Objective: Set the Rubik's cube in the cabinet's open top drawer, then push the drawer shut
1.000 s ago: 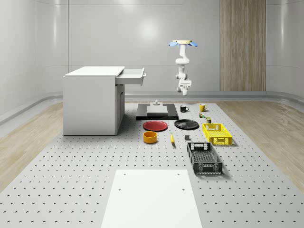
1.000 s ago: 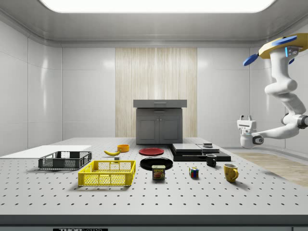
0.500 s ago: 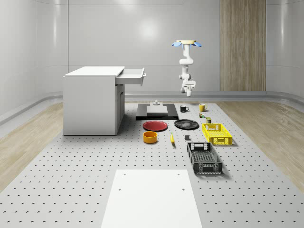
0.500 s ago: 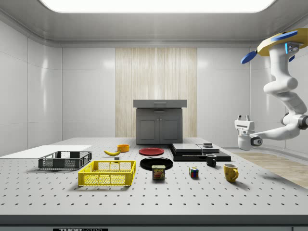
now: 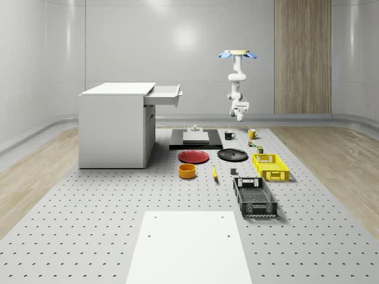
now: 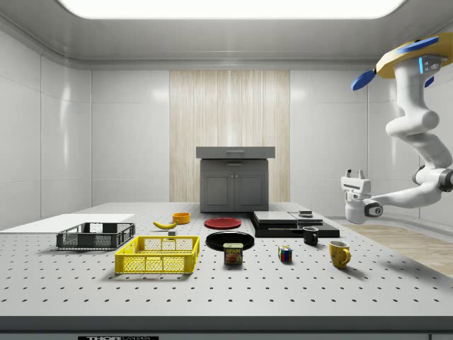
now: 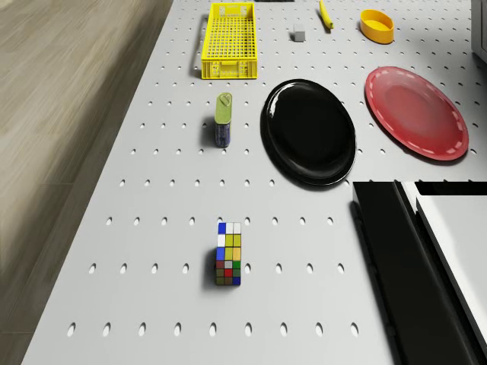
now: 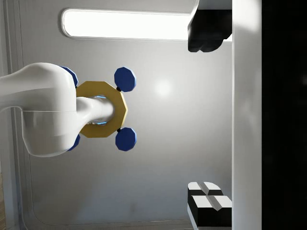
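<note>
Simulated robotics test lab, not a lived-in room. Evidence: large grey perforated tabletop with a regular hole grid like an optical breadboard, bordered by wood-look flooring [image 5: 35, 171]. Plain glossy grey wall panels with curved corners, one vertical wood-panel strip [image 5: 302, 56] on the back wall, one long ceiling light panel [image 6: 230, 7]. Furniture is minimal: a white cabinet [image 5: 115, 127] near the tabletop's far-left part in the whole-scene view, a white slab [image 5: 189, 248] at the near edge. Scattered benchmark-style props: yellow crate [image 5: 270, 166], black crate [image 5: 254, 197], red plate [image 5: 193, 157], black plate [image 5: 232, 155], mugs [image 5: 252, 134]. A drone [image 5: 237, 54] with an arm hovers over the far right area.
</note>
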Robot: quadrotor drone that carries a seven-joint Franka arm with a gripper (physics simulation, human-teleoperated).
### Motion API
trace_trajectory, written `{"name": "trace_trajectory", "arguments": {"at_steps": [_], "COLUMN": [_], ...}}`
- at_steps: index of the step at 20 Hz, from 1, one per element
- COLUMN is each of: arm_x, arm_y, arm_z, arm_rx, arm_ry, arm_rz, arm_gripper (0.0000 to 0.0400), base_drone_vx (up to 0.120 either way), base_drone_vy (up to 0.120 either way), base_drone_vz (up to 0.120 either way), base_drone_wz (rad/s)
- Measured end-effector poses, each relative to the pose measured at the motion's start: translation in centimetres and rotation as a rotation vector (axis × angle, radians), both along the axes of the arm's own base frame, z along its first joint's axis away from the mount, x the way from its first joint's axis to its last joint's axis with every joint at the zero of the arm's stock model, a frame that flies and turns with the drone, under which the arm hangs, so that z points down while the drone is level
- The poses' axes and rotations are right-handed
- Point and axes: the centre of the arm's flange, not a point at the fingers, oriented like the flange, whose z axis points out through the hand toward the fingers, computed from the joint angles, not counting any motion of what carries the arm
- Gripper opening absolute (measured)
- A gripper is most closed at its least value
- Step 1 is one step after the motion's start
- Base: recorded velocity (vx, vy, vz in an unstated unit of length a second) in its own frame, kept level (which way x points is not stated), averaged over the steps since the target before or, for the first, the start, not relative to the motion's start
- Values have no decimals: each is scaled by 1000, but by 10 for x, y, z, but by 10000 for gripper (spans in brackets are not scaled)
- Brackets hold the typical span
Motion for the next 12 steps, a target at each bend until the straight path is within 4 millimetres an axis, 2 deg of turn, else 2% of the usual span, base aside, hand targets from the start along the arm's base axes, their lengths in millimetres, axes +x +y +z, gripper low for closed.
{"name": "trace_trajectory", "arguments": {"at_steps": [2,8,12], "arm_x": [0,0,0], "arm_y": [3,18,41], "arm_z": [0,-3,-12], "arm_rx": [-27,-189,-428], "arm_ry": [-1,-6,-8], "arm_rz": [-1,-5,-12], "arm_gripper": [400,400,400], "base_drone_vx": [120,120,120], "base_drone_vy": [100,0,0], "base_drone_vz": [0,0,-10], "base_drone_wz": [0,0,0]}}
